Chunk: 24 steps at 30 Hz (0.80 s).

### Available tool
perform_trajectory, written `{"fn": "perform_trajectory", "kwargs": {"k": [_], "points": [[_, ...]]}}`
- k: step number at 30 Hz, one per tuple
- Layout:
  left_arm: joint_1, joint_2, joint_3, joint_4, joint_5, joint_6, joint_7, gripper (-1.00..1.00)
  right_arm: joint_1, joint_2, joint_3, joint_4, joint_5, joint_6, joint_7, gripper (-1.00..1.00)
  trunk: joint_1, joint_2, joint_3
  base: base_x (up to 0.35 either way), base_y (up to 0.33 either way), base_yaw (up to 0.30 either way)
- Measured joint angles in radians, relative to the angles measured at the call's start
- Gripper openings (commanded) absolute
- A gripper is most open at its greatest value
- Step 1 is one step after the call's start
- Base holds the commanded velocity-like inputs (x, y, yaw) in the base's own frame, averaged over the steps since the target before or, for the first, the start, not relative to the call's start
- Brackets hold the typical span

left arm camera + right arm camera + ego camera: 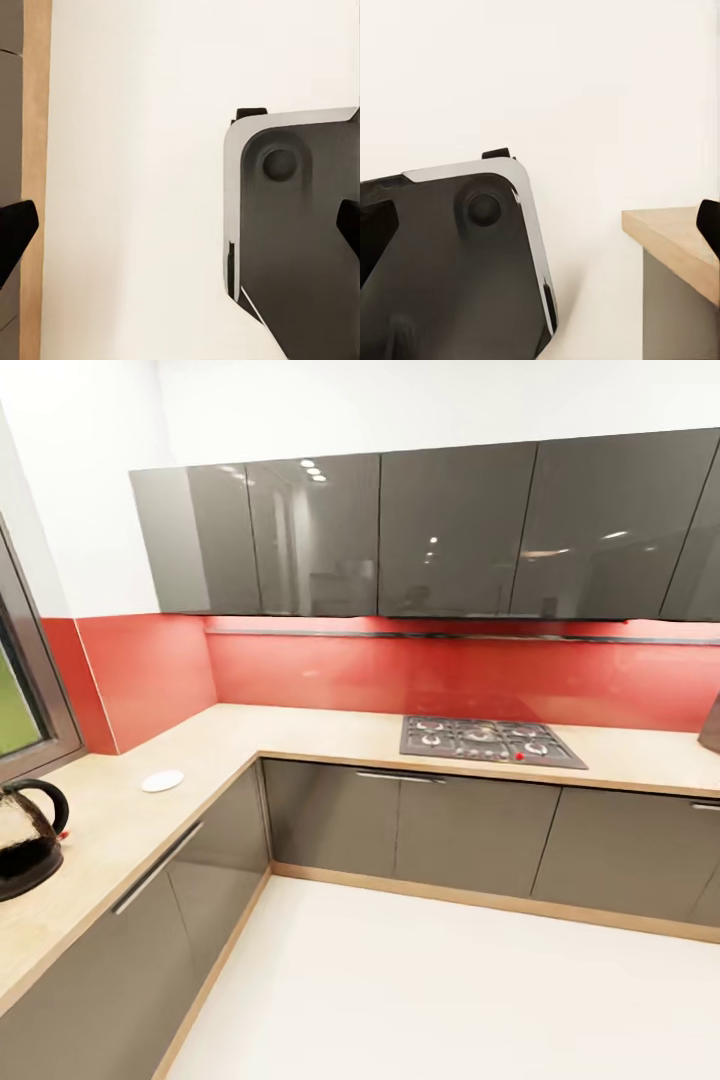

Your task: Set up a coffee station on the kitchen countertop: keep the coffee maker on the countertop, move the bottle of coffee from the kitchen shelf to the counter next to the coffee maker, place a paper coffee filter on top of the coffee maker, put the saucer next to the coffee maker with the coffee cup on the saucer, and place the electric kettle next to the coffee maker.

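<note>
The electric kettle (25, 838), black with a curved handle, stands on the left run of the countertop (300, 730) at the picture's edge. A small white saucer (162, 781) lies further along that counter, towards the corner. My left gripper (180, 229) hangs over the white floor, open, nothing between its dark fingertips (15, 234). My right gripper (540, 229) is open too, above the floor and my base. The coffee maker, coffee bottle, filter and cup are out of view.
An L-shaped wood-top counter carries a gas hob (490, 740) on its back run. Glossy grey wall cabinets (450, 530) hang above a red backsplash. A brownish object (712, 725) is cut off at the right edge. My dark base (300, 240) sits on the white floor (430, 1000).
</note>
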Motion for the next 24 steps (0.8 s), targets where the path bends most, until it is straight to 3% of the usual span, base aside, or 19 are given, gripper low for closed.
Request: {"fn": "perform_trajectory", "kwargs": {"k": [10, 24], "points": [[0.0, 0.0, 0.0, 0.0, 0.0, 0.0, 0.0, 1.0, 0.0, 0.0, 0.001, 0.001, 0.0, 0.0, 0.001, 1.0, 0.0, 0.0, 0.0, 0.303, -0.156, 0.0], [0.0, 0.0, 0.0, 0.0, 0.0, -0.001, 0.0, 1.0, 0.0, -0.003, -0.007, 0.0, -0.002, 0.002, 0.004, 1.0, 0.0, 0.0, 0.0, 0.336, -0.01, 0.0]]}}
